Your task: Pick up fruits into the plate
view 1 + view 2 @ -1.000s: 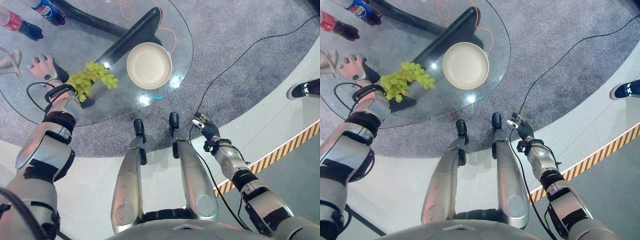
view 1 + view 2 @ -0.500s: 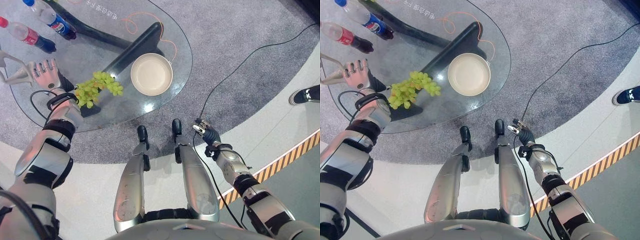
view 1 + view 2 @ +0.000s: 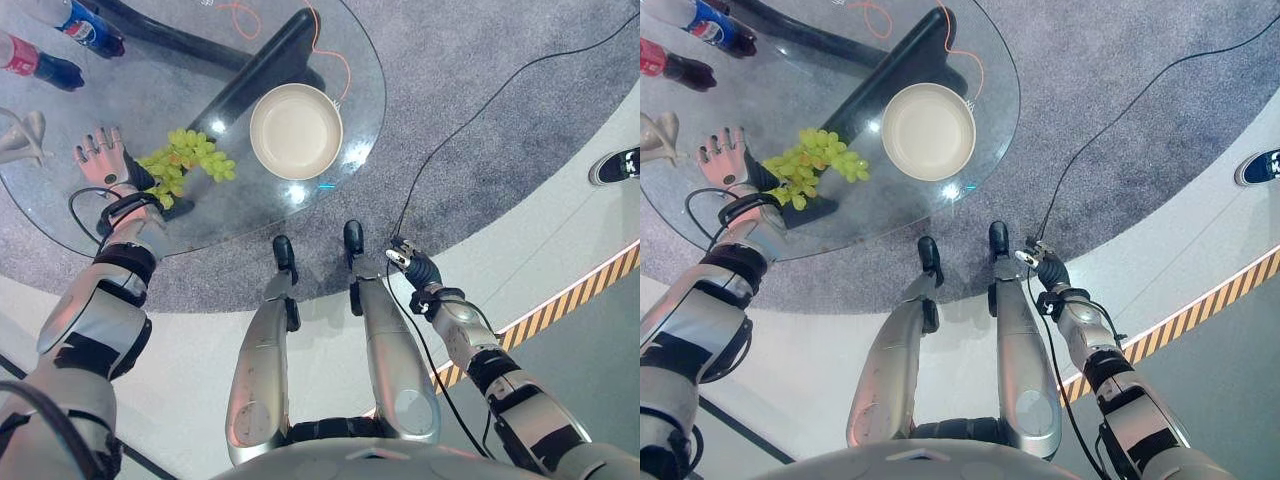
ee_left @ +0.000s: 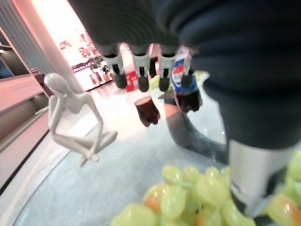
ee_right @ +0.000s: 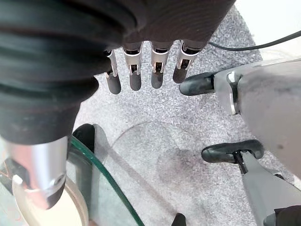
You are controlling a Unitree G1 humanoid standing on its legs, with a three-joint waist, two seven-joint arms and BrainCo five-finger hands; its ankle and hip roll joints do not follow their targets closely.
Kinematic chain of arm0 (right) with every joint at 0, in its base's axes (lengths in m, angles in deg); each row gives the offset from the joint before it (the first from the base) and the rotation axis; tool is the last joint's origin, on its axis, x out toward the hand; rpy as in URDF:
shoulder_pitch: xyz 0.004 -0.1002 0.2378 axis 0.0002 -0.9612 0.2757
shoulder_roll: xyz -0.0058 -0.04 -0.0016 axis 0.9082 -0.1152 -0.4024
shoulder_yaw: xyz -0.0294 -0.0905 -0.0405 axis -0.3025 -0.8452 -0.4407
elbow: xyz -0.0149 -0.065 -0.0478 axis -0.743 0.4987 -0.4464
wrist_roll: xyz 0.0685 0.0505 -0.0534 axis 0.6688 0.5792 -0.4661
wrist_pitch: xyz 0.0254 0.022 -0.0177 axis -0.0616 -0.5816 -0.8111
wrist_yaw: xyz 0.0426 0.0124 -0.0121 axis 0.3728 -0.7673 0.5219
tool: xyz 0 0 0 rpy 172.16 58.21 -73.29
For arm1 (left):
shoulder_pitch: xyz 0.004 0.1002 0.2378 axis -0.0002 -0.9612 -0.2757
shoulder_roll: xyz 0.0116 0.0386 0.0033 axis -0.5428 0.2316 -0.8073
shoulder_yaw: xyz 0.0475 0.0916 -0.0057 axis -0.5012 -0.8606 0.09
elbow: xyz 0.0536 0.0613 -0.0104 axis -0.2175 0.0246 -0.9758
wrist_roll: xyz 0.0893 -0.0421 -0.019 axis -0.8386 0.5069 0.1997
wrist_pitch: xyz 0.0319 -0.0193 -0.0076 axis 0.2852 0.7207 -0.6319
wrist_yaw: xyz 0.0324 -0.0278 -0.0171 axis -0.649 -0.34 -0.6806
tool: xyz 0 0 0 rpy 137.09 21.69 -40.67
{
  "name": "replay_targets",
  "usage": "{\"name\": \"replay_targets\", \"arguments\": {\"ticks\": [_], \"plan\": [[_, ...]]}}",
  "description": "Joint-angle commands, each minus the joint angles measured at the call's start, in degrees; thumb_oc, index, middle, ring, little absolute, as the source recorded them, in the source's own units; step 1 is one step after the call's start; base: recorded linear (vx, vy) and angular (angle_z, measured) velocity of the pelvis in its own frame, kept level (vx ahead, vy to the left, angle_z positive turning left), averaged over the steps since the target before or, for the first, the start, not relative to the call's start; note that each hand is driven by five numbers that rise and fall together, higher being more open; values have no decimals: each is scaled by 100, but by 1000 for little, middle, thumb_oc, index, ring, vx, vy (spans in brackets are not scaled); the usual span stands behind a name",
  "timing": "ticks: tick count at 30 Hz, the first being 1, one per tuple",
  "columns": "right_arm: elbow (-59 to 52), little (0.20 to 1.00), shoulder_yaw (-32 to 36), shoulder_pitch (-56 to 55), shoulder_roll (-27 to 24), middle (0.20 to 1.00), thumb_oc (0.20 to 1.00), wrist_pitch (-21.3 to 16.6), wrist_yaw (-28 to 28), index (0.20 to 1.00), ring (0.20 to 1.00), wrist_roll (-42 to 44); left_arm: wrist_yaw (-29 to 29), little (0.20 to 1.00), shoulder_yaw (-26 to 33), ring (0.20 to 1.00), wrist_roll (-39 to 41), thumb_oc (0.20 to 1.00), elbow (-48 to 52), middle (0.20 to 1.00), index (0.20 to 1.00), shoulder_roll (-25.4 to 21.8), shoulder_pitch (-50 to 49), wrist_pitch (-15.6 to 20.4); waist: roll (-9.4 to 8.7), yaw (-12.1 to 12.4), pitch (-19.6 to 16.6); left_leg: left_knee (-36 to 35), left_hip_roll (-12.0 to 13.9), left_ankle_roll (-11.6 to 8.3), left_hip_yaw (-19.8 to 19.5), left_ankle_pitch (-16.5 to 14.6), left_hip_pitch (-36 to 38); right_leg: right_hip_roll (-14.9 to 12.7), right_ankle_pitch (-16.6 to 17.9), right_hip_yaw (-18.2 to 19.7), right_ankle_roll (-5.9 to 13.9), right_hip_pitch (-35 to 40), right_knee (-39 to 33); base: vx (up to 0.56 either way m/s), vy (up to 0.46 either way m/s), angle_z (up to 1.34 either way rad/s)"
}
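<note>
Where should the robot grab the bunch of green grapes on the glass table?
Probably around the bunch of green grapes at its thick end nearest the open left hand, coming down from above: it lies flat, loose and lumpy on the round glass table.

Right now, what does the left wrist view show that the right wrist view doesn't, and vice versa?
Left wrist view alone: the left hand, open, above the green grapes; past it a white figurine and two soda bottles. Right wrist view alone: the right hand, open and holding nothing over grey carpet, plus the plate rim. Shared: the glass table.
</note>
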Motion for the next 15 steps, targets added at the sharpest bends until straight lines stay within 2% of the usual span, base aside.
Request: {"name": "replay_targets", "arguments": {"ticks": [1,15], "plan": [[-383,1000,30,-315,-140,1000,1000,-145,92,1000,1000,-36,167,1000,358,1000,-11,1000,-131,1000,1000,-30,-170,-208,108,-100,-172,421,-423,195,-585,-482,-271,373,-545,-281,28,-138,498,-4,-9,-4],[-638,1000,-53,-340,-141,1000,1000,-235,55,1000,1000,79,283,1000,308,1000,233,1000,-653,1000,1000,41,164,-428,-92,-226,-172,981,-411,170,-535,-575,-1239,677,-633,-188,-29,-1104,1120,3,0,-2]]}}
